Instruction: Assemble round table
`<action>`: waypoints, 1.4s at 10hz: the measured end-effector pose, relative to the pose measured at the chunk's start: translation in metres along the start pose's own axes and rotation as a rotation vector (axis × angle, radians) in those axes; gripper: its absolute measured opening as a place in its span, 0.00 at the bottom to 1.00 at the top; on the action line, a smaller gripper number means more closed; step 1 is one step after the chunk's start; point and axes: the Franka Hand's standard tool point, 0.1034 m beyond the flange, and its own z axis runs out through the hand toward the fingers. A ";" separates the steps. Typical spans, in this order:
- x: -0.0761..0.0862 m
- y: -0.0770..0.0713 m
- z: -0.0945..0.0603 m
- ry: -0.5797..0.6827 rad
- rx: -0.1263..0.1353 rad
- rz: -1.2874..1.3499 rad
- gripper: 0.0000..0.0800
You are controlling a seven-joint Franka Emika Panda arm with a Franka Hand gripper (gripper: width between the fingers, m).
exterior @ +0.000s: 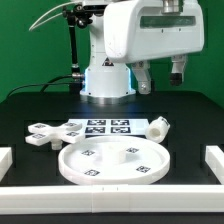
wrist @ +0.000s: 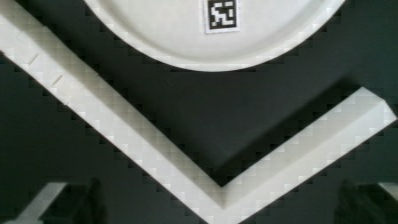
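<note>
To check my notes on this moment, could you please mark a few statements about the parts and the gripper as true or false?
1. The gripper holds the leg. False: it is open and empty, raised above the parts; the leg lies by the marker board.
2. The disc lies flat, rim up. True.
3. The base lies at the exterior view's left of the marker board. True.
4. The leg is fitted into the disc. False: the two lie apart.
</note>
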 end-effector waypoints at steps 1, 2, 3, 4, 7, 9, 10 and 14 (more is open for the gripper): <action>-0.017 0.003 0.011 0.011 -0.001 -0.033 0.81; -0.037 0.002 0.022 0.008 0.005 -0.039 0.81; -0.050 0.002 0.032 -0.002 0.015 -0.043 0.81; -0.063 0.005 0.044 -0.008 0.020 -0.049 0.81; -0.065 0.008 0.048 -0.010 0.025 -0.043 0.81; -0.067 0.008 0.050 -0.012 0.027 -0.041 0.81; -0.072 0.011 0.055 -0.009 0.021 -0.045 0.81; -0.102 -0.001 0.100 -0.012 0.030 -0.032 0.81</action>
